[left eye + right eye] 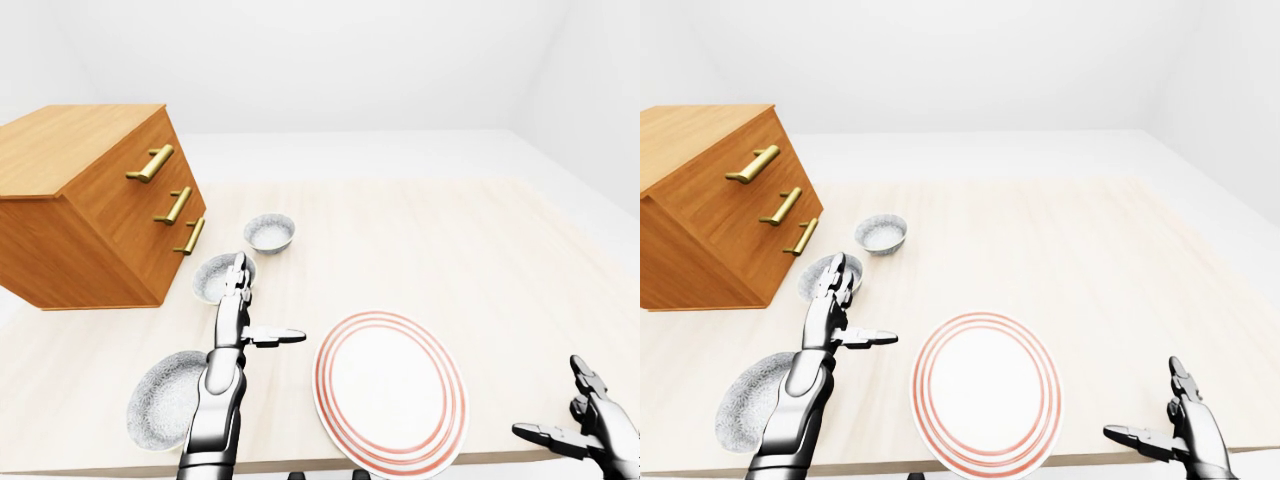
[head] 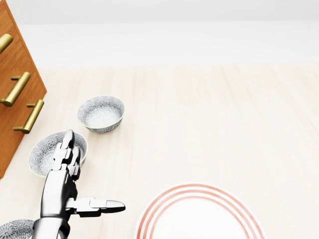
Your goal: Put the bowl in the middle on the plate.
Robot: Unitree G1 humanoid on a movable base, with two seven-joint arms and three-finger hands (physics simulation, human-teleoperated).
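**Surface**: pale wood with fine straight grain, matt.
**Chest**, at the surface's left edge: orange-brown wood, smooth, satin. Its handles are glossy, brass-coloured metal.
**Middle bowl**, upper bowl and corner bowl: ceramic-looking, with a grey patterned glaze and low sheen.
**Plate**: smooth white, red-ringed, faintly glossy.
**Left hand** and right hand: smooth white and dark-grey plastic-looking shells with dark joints.

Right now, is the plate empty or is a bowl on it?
Empty. The plate shows only bare white inside its red rings.
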